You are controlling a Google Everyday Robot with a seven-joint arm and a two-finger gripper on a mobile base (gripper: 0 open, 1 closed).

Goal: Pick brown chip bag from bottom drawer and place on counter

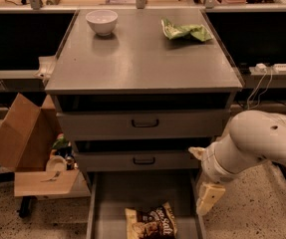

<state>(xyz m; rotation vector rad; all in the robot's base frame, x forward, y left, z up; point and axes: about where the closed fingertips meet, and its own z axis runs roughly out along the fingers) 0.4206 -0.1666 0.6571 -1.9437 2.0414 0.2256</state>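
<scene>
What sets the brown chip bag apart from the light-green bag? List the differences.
Colour: the brown chip bag is dark brown and tan with white lettering; the light-green bag is pale green. Place: the brown chip bag lies in the open bottom drawer, the light-green bag on the counter, far right. Both are snack bags, neither held; the tool hangs by the drawer's right wall.
</scene>
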